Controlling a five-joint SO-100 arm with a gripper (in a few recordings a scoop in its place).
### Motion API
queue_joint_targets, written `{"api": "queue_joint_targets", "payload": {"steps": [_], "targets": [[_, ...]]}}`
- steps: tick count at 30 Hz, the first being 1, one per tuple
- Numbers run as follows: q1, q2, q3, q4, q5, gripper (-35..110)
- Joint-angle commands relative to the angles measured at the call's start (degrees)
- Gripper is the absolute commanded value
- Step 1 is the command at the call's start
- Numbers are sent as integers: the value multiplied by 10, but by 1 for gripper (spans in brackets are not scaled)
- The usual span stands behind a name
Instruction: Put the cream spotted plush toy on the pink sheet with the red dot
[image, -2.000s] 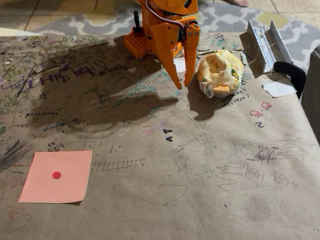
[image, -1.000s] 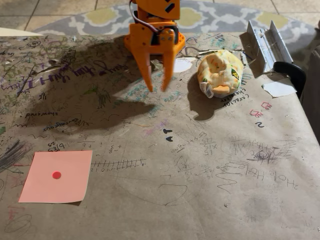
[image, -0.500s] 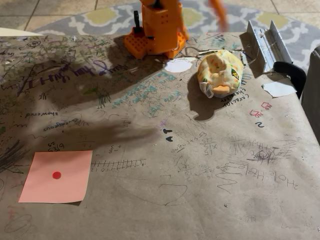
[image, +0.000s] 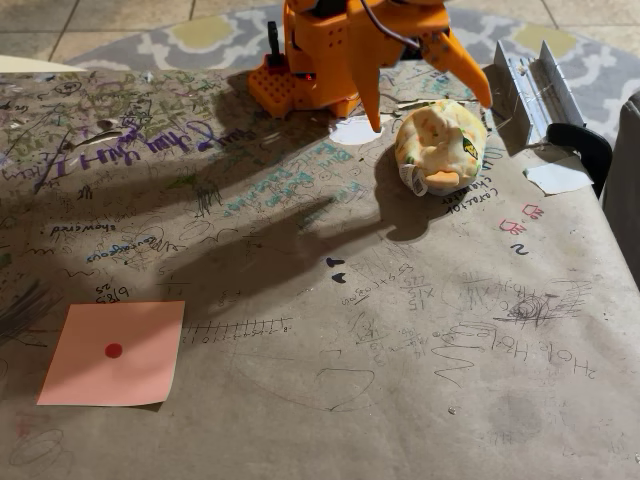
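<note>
Early in task: toy (image: 441, 146) ungrasped, lying on tabletop (image: 400, 330) at far right, well apart from pink sheet (image: 112, 353) at near left. End effector (image: 425, 90) spread wide open above toy, one finger left of it, other over its upper right. Grasp, carry and placing all remaining. Arm's upper part cut off at top edge; toy's tag hard to make out.

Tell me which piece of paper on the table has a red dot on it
The pink sheet near the front left of the fixed view. The white paper scraps up near the plush toy are plain, with no dot.
</note>
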Motion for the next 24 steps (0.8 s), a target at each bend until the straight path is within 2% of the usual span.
{"api": "queue_joint_targets", "payload": {"steps": [1,4,6,8,9,12,16,20,24], "targets": [[-30,-32,-8,-33,30,47],[-19,-65,13,-105,47,43],[0,-97,35,-179,66,28],[25,-148,38,-236,96,2],[34,-185,18,-238,106,0],[38,-263,-44,-207,164,0],[41,-226,-33,-198,206,0],[102,-54,-98,-92,251,0],[191,161,-280,43,211,0]]}}
